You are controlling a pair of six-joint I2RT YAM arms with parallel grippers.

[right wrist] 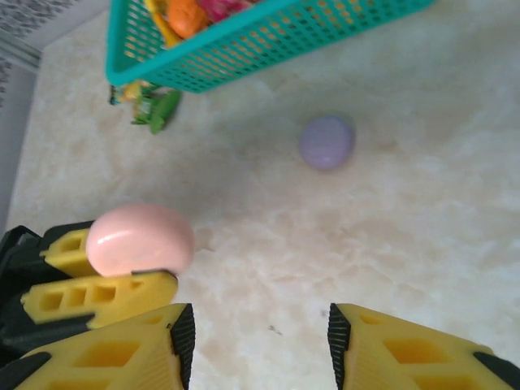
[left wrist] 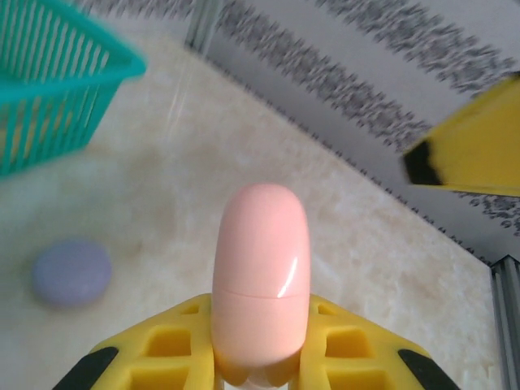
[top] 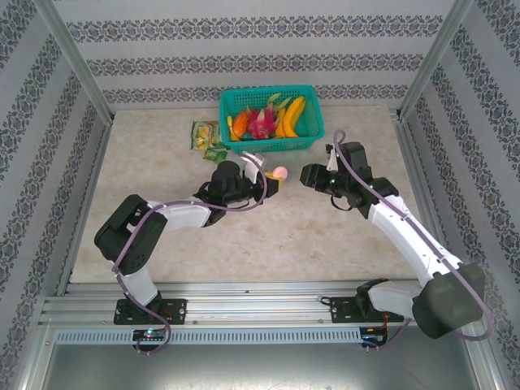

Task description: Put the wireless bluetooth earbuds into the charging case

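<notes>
Left hand (top: pixel 272 180): clamped on the pink case (left wrist: pixel 260 276), lower half pinched between the yellow fingers, rounded upper half standing free beyond the tips.
Right hand (right wrist: pixel 256 341): jaws standing apart, nothing between them, hanging over bare table (top: pixel 268 244).
Pink case, place: lifted clear of the table, between the two hands, on the near side of the basket (top: pixel 272 145).
Pink case, state: seam running across the middle, lid apparently shut.
Long axis: in line with the left fingers, free end pointing out towards the right hand.
Bearing from the right hand: ahead and off to the left in the right wrist view, near but not touching; from above, the two hands almost tip to tip with the case between.
Nearer arm: left already holding; right the free one, only a short reach away.
Purple case (right wrist: pixel 327 141): flat on the table, farther out towards the basket, apart from both hands.
Earbuds: too small to pick out; whether any sit inside the shut pink case cannot be told.
Coming move, as a judgement: most likely the right hand onto the free end above the seam to open the lid; depends on swinging left and squaring the parted jaws across that end.
Room: open table below and on the near side; basket wall and green packets (top: pixel 207 138) behind, well clear of the meeting point.
Risk: smooth rounded shell, likely to twist or slip under a sideways pull.
</notes>
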